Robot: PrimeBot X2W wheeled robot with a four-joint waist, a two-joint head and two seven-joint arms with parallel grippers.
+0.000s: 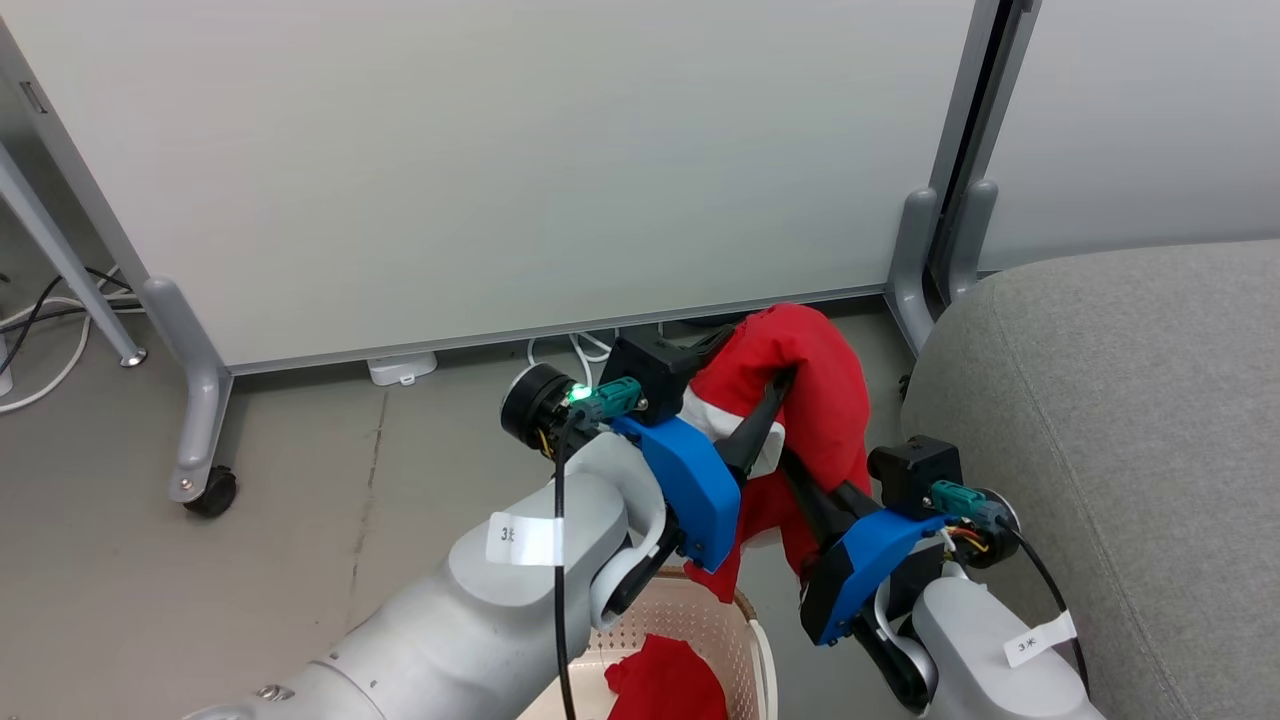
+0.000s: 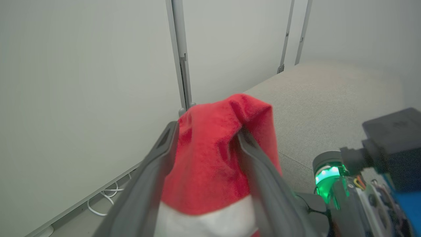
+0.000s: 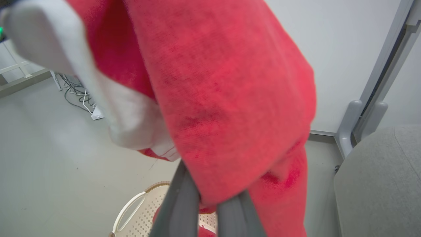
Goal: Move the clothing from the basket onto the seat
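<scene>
Red garment [image 1: 820, 390] in clenched right tool [image 3: 210, 200], left tool [image 2: 207, 130] released; forearm tags [image 1: 520, 538] "3".

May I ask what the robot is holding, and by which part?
The right gripper pinches the red garment by a plain red fold; the open left gripper only props it.

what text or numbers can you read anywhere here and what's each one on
"3", then a character too blurred to read: left forearm tag, white.
"3", then a small mark too blurred to read: right forearm tag, white.
No other text is readable.
</scene>
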